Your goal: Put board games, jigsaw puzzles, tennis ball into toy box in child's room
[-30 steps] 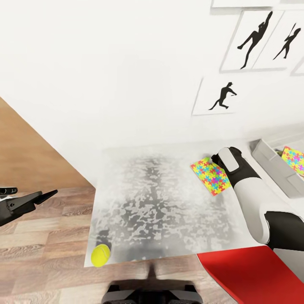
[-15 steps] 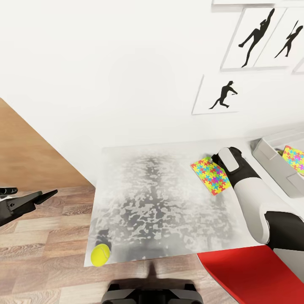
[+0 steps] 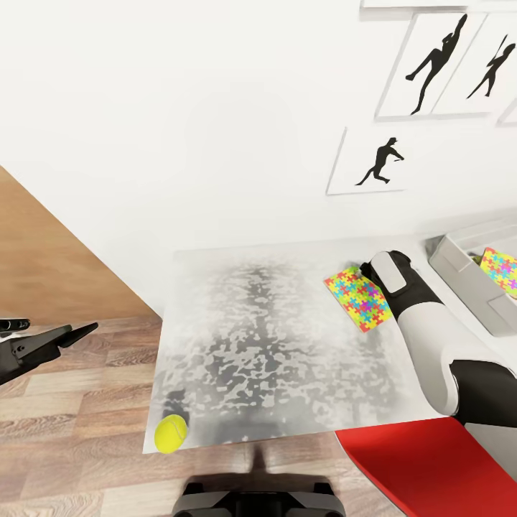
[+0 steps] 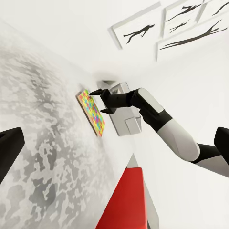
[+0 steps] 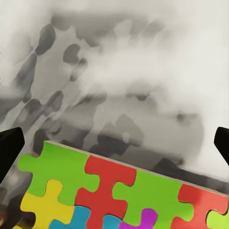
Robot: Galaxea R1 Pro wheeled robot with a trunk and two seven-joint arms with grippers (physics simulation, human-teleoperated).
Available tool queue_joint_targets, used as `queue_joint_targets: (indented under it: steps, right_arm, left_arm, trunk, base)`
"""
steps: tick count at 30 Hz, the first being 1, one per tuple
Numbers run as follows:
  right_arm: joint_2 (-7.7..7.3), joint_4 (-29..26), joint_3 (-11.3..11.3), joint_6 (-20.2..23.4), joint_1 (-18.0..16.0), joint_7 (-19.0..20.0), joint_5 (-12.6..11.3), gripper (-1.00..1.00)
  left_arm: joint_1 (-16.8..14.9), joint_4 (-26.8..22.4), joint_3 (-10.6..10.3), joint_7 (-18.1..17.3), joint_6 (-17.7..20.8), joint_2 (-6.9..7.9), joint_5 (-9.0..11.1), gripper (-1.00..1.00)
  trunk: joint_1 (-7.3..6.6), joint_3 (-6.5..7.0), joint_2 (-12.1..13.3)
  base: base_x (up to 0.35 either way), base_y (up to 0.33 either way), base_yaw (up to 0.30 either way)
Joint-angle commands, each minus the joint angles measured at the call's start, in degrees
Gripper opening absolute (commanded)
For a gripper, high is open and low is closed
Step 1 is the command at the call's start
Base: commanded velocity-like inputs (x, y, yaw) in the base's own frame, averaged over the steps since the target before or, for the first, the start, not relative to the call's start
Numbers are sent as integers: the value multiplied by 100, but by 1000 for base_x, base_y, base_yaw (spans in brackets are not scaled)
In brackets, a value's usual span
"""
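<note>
**Op:** Head cam first. Table [image 3: 287, 345] in front of me, mottled grey top, against the white wall. Puzzle [image 3: 357, 299] lies flat on its far right part. My R gripper [image 3: 365, 271] sits at the puzzle's far edge, arm coming in from the right; fingers hidden behind the wrist here, so can't tell from this cam how wide it is.

**Obs:** Ball?

**Op:** Ball [image 3: 171, 434] at the near left corner of the table, right by the edge, well apart from the puzzle. Toy box [image 3: 470, 283] far right, grey, w/ a 2nd puzzle [image 3: 500, 271] tilted inside it. L gripper [image 3: 50, 343] is off the table's left side over the plank floor, nothing in it; can't judge the gap from here. Red slab [image 3: 424, 467] at the near right.

**Obs:** L wrist cam?

**Op:** Shows the puzzle [image 4: 91, 112] on the table [image 4: 43, 143], R gripper [image 4: 102, 100] just above its far edge, fingers spread, holding nothing. Box [image 4: 125, 107] behind it. One L fingertip [image 4: 9, 150] at each side of frame, wide apart, empty between.

**Obs:** R wrist?

**Op:** Close on the puzzle [image 5: 124, 191], green, red, yellow pieces, grey table [image 5: 133, 86] beyond. R fingertips [image 5: 9, 148] at both frame sides, wide apart, not touching the puzzle.
</note>
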Motion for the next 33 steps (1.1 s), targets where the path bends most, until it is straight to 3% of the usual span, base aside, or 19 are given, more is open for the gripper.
queue_joint_targets:
  steps: [1, 33]
  right_arm:
    - [-1, -9, -4, 30, -4, -30, -27, 100]
    - [6, -9, 0, 29, -1, -28, -27, 100]
  left_arm:
    - [-3, -1, 0, -23, 61, 3, -4, 100]
    - [-3, -1, 0, -23, 61, 5, -3, 100]
  trunk:
    - [3, -8, -9]
    - [3, -8, -9]
  base:
    - [-6, 0, 0]
    - [-80, 28, 0]
